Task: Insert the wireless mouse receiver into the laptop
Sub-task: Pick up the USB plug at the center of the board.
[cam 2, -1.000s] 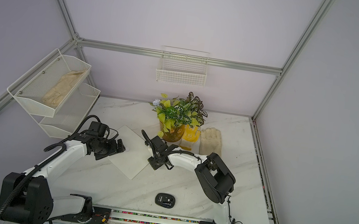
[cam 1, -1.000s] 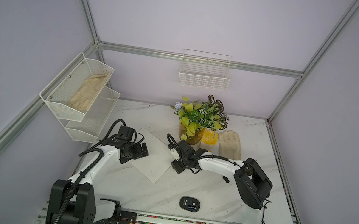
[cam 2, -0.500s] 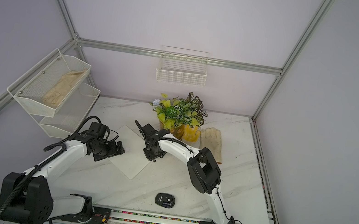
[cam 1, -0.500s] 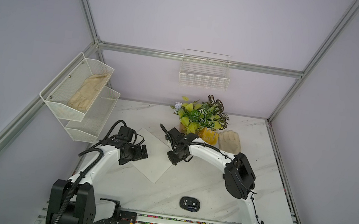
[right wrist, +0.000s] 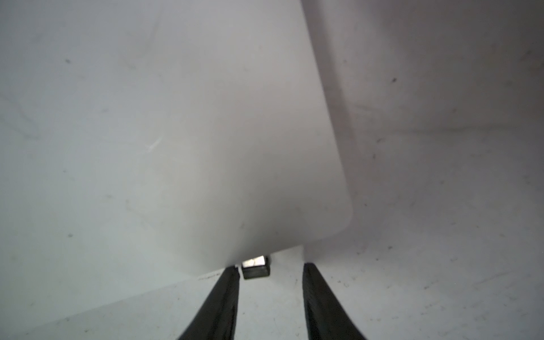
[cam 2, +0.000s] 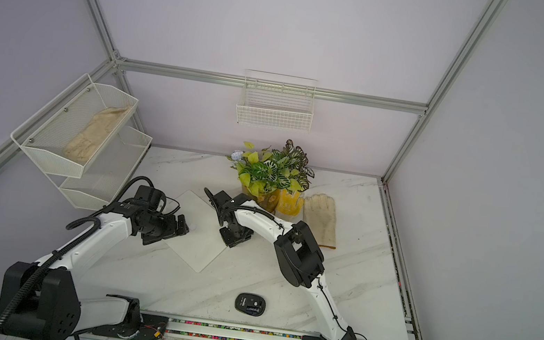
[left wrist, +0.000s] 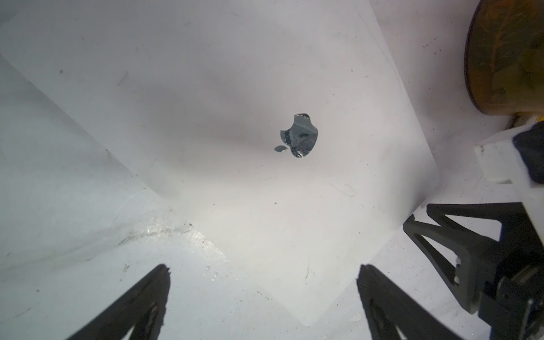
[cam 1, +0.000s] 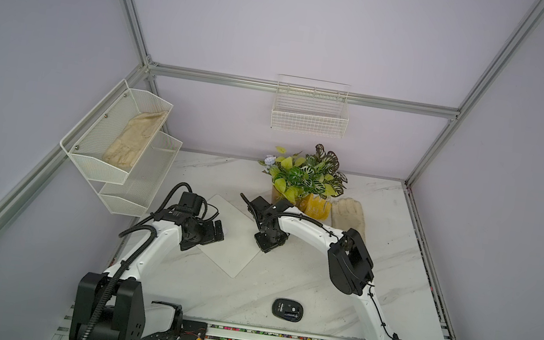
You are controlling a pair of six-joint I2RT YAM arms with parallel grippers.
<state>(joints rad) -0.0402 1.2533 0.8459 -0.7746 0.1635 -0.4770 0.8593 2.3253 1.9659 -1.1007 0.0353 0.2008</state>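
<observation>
Tiny black wireless mouse receiver (right wrist: 255, 267) rests against thin white-silver laptop (right wrist: 176, 132), the right end effector (right wrist: 270, 268) open around it. The left end effector (left wrist: 264, 269) hovers open, likely to steady the laptop.

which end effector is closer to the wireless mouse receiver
Right. The right end effector straddles the receiver at the edge of the laptop; the left end effector hovers over its opposite side.

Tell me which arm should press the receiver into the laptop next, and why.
Right. The right gripper is open around the wireless mouse receiver, which sits at the laptop edge with its plug toward it. The left gripper hangs open over the lid, away from the receiver.
</observation>
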